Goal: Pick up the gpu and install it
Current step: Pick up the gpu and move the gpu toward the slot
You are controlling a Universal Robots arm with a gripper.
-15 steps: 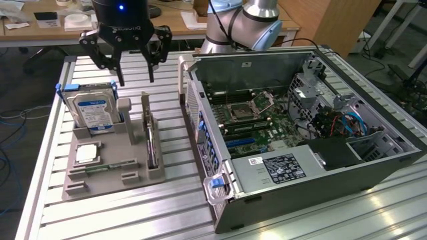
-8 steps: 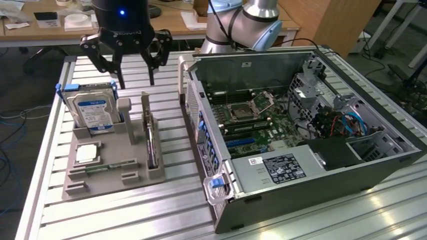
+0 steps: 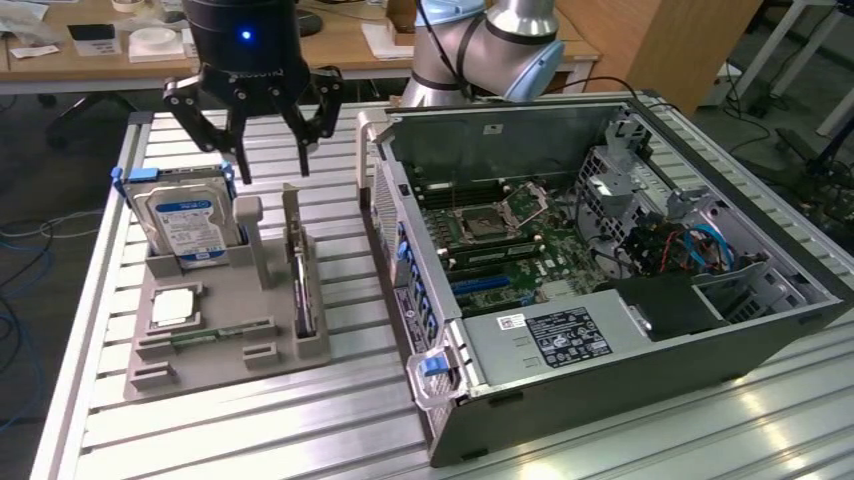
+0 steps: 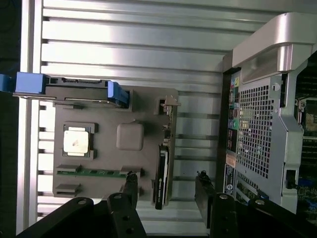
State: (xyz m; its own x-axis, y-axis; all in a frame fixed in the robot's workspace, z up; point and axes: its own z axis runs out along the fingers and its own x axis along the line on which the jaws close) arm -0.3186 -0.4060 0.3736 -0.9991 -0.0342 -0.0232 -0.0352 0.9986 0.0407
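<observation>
**Operator:** Where's the card you're after?

**Arm:** The gpu (image 3: 304, 290), a thin dark circuit card with a grey metal bracket at one end, stands on its long edge in a slot of the grey moulded fixture tray (image 3: 247, 290). It sits on the tray's side nearest the open black-and-silver computer tower (image 3: 627, 340). I judge it's kept on edge so that fingers can come down on either face.

**Operator:** And your gripper?

**Arm:** My black multi-fingered gripper (image 3: 274, 165) hangs above the tray's far end, spread wide and grasping nothing. In my wrist view the card's edge (image 4: 162, 173) lines up between my fingertips.

**Operator:** Anything crowding it?

**Arm:** The boxy silver hard drive with a blue-white label (image 3: 187, 215) stands upright to the exterior view's left of the card, apart from it. A square silver processor (image 3: 174, 305) and a narrow green memory stick (image 3: 207, 335) lie flat nearer. The tower lies on its side, panel off, with the green motherboard (image 3: 507, 240) facing up. That probably gives access from above.
</observation>
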